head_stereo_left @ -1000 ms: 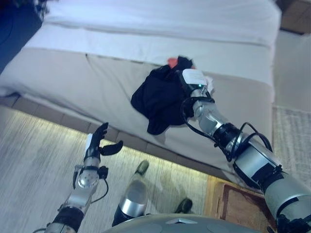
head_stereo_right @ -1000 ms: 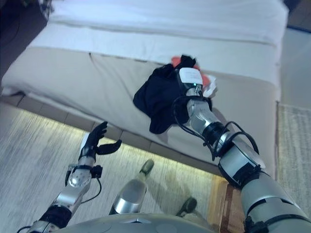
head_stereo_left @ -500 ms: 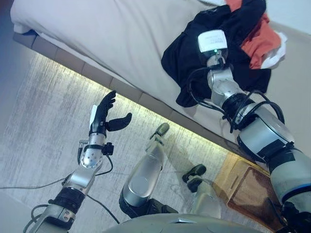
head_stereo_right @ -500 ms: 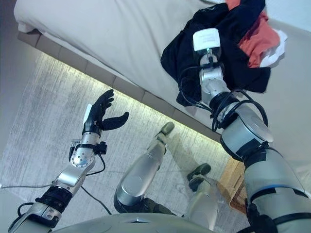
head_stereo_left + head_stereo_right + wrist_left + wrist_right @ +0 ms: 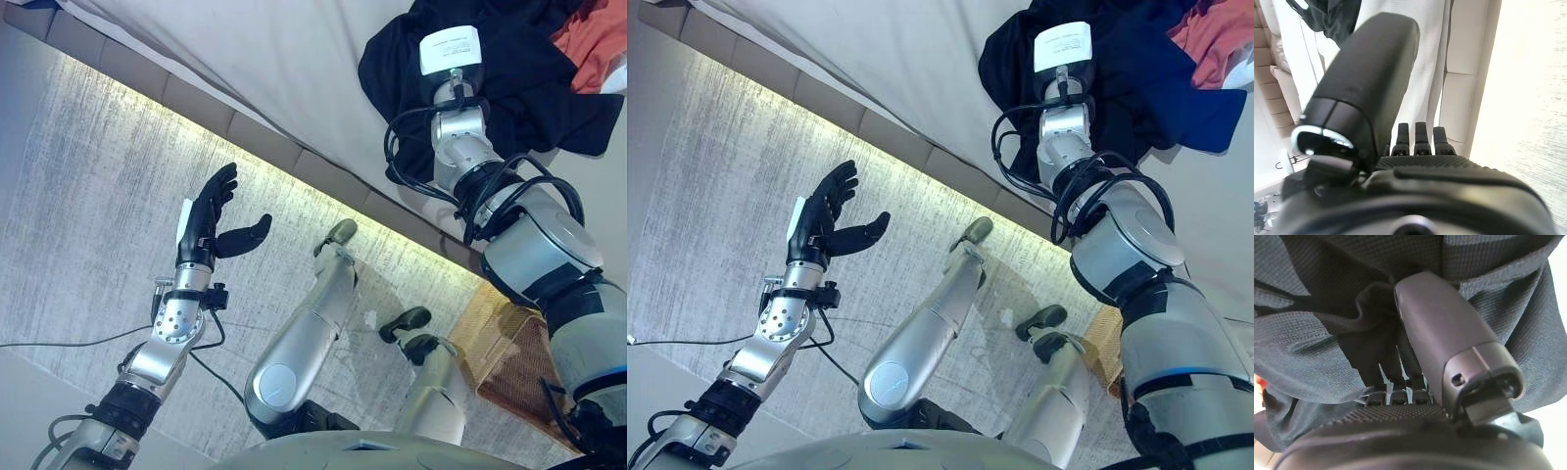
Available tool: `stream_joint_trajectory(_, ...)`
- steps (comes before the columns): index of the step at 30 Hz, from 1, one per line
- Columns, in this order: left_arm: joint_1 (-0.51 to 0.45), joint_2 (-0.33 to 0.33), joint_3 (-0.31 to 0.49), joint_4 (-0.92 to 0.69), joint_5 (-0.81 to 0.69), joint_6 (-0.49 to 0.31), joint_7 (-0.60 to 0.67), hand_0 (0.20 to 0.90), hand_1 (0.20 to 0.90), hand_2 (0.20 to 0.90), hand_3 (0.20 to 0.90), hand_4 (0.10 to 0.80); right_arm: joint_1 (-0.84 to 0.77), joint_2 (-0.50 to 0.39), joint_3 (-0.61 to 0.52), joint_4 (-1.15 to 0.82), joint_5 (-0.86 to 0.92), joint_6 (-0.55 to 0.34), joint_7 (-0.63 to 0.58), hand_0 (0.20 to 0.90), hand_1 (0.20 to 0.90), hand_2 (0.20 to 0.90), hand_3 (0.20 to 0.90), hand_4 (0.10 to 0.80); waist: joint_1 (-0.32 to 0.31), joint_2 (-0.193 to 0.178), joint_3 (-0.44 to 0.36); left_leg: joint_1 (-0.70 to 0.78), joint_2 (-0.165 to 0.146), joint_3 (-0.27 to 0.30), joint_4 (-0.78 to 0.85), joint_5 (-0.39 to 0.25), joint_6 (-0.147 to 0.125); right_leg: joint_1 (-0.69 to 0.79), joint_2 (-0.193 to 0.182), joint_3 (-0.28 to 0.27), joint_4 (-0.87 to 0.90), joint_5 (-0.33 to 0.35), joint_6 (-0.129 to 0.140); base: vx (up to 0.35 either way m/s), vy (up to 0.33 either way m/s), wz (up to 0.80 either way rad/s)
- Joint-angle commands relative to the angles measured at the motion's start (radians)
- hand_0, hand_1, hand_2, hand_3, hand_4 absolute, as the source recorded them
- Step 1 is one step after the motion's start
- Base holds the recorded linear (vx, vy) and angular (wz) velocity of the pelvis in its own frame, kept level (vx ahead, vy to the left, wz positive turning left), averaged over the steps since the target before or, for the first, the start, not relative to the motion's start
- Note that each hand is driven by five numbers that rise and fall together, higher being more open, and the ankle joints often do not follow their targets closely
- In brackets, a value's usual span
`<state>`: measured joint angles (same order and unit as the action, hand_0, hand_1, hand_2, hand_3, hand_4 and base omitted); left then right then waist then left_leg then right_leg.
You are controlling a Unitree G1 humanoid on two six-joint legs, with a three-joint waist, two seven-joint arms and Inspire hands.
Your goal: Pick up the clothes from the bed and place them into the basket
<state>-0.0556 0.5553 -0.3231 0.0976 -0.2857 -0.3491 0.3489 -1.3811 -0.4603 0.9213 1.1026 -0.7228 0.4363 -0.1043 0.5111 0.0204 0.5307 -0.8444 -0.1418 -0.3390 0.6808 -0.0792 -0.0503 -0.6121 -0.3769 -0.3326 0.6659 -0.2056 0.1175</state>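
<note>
A black garment [image 5: 529,78] lies bunched on the beige bed [image 5: 284,49], with an orange garment [image 5: 593,29] behind it. My right arm reaches from the lower right onto the bed. My right hand [image 5: 1440,328] is pushed into the folds of the black garment [image 5: 1312,333], and the cloth covers its front. My left hand [image 5: 206,230] is open and empty, held with its palm facing sideways over the floor in front of the bed; it also shows in the left wrist view [image 5: 1415,181]. A brown wicker basket [image 5: 524,357] stands on the floor at the lower right.
The bed's lit lower edge [image 5: 245,132] runs diagonally across the view. A pale textured rug [image 5: 88,196] covers the floor on the left. The basket sits close to the bed's side, below my right arm.
The camera has tilted down, so the bed has slid up and the floor and basket show more. My right hand has come down onto the black garment. My left hand stays open.
</note>
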Motion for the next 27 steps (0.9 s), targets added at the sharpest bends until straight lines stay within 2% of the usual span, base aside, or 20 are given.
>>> stream_joint_trajectory(1, -0.028, 0.016, 0.016, -0.080, -0.019, -0.116, 0.049, 0.900, 0.900, 0.900, 0.900, 0.800, -0.112, -0.025, 0.061, 0.010, 0.025, 0.050, 0.032, 0.300, 0.300, 0.300, 0.200, 0.100, 0.009, 0.044, -0.011, -0.012, -0.004, 0.022, 0.030, -0.055, 0.093, -0.046, 0.050, 0.027, 0.127, 0.035, -0.054, -0.012, -0.020, -0.06)
stream_joint_trajectory(10, -0.014, 0.018, 0.040, -0.071, -0.030, -0.130, 0.035, 0.900, 0.900, 0.900, 0.900, 0.800, -0.156, -0.052, 0.095, 0.011, 0.032, 0.078, 0.051, 0.300, 0.300, 0.300, 0.200, 0.100, 0.000, 0.038, -0.011, 0.042, 0.018, 0.037, -0.029, -0.031, 0.087, -0.002, 0.068, 0.028, 0.097, 0.017, -0.067, -0.026, -0.025, -0.04)
stream_joint_trajectory(17, -0.012, 0.024, 0.054, -0.064, -0.032, -0.131, 0.016, 0.900, 0.900, 0.900, 0.900, 0.800, -0.157, -0.073, 0.083, 0.014, 0.059, 0.074, -0.010, 0.300, 0.300, 0.300, 0.200, 0.100, -0.005, 0.031, -0.011, 0.118, 0.030, 0.050, -0.065, -0.035, 0.085, 0.064, 0.062, 0.022, 0.066, 0.021, -0.067, -0.022, -0.034, 0.00)
stream_joint_trajectory(21, -0.044, 0.025, 0.062, -0.039, -0.037, -0.122, 0.025, 0.900, 0.900, 0.900, 0.900, 0.800, -0.148, -0.078, 0.066, -0.007, 0.102, 0.055, -0.133, 0.300, 0.300, 0.300, 0.200, 0.100, -0.019, 0.012, -0.011, 0.222, 0.049, 0.070, -0.125, -0.038, 0.084, 0.169, 0.055, 0.025, -0.027, 0.052, -0.053, -0.017, -0.064, -0.09)
stream_joint_trajectory(27, -0.092, 0.024, 0.058, -0.016, 0.002, -0.074, 0.033, 0.900, 0.900, 0.900, 0.900, 0.800, -0.133, -0.113, -0.003, -0.104, 0.242, 0.025, -0.335, 0.300, 0.300, 0.300, 0.200, 0.100, -0.048, -0.027, -0.011, 0.402, 0.078, 0.094, -0.241, -0.025, 0.067, 0.350, 0.051, 0.035, -0.194, 0.105, -0.026, 0.011, -0.083, -0.11)
